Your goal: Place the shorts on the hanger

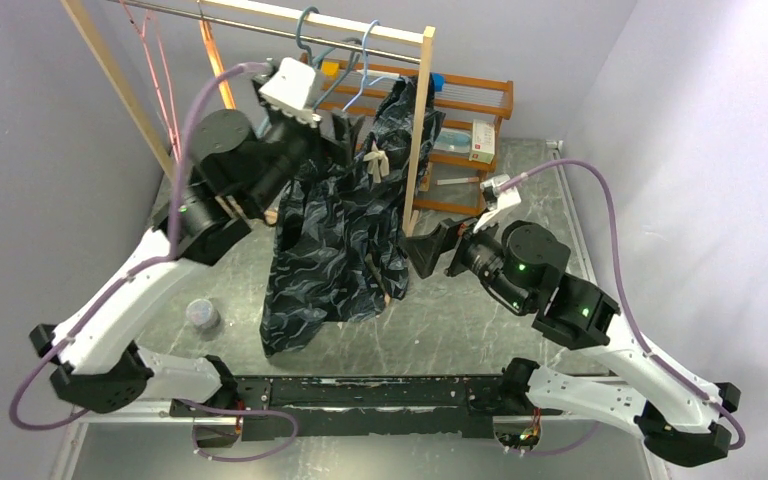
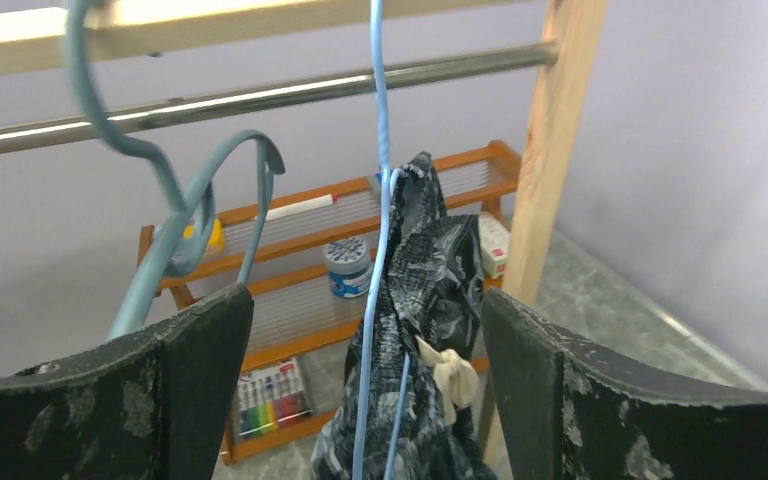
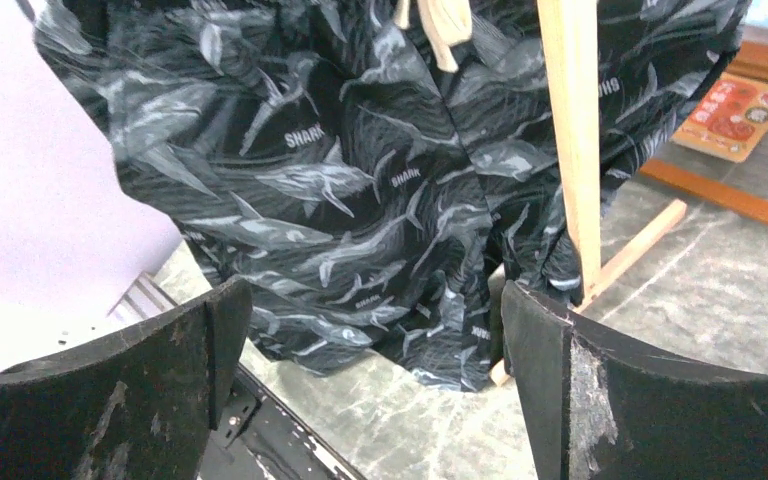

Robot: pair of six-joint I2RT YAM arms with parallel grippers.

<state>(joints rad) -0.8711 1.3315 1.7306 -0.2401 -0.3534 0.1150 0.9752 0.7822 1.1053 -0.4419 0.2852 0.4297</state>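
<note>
The dark shorts (image 1: 345,240) with pale wavy streaks hang draped over the thin light-blue wire hanger (image 1: 364,62), whose hook is over the wooden top bar. In the left wrist view the hanger (image 2: 378,250) and shorts (image 2: 430,300), with the cream drawstring knot (image 2: 450,365), hang between my open fingers without touching them. My left gripper (image 1: 345,128) is open, just left of the waistband. My right gripper (image 1: 422,250) is open and empty, just right of the hanging legs. The right wrist view shows the shorts (image 3: 360,180) ahead of it.
A wooden rack post (image 1: 418,130) stands just right of the shorts. A thicker teal hanger (image 1: 305,35) hangs left of the blue one; a pink wire hanger (image 1: 155,60) hangs far left. An orange shelf (image 1: 465,110) with small items stands behind. A small jar (image 1: 201,313) sits front left.
</note>
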